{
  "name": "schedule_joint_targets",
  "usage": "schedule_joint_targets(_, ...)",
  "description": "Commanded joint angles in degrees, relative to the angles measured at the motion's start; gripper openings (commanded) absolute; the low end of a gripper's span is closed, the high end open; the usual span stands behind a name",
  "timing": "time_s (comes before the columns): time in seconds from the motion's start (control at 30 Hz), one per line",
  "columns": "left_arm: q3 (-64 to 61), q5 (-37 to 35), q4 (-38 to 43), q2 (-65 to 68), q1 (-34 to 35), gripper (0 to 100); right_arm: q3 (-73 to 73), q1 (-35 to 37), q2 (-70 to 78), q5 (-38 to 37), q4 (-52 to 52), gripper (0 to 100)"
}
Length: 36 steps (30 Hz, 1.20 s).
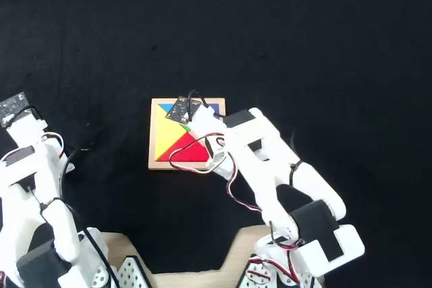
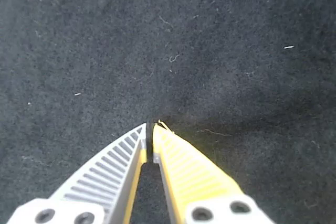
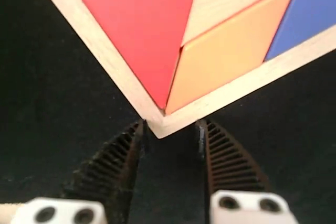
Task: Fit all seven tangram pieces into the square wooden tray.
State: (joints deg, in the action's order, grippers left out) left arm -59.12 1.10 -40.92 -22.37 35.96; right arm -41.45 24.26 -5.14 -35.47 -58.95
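Square wooden tray (image 1: 154, 134) near the middle of the black worktop (image 1: 304, 52), with the yellow triangle (image 1: 165, 133), red triangle (image 3: 142, 19), orange piece (image 3: 226, 56) and blue piece (image 3: 315, 9) lying flat inside it; the arm hides part of the tray, so a full count is not possible. The right pincer (image 3: 170, 129), spread, straddles one tray corner low over the cloth. The left pincer (image 2: 151, 129), pressed together, hangs over bare worktop well apart. Likely risk: closing on or nudging that corner would slide or tip the tray and unseat pieces.
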Motion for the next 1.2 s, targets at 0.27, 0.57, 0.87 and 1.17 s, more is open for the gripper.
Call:
schedule_joint_targets(0.27,0.2,0.2,0.5,-0.8,-0.6,3,5.0,-20.7,-11.8,-12.0,-13.2,15.5)
schedule_joint_targets(0.57,5.9,0.4,4.7,-1.3,-4.8,3,6.1,-24.2,-5.7,0.4,0.5,1.1)
schedule_joint_targets(0.87,27.2,5.5,-2.4,11.6,-22.1,3,28.4,-23.6,14.0,11.3,0.7,1.0)
schedule_joint_targets(1.17,37.1,5.7,0.3,35.0,-24.0,3,40.0,-28.7,32.7,6.9,-4.1,1.0)
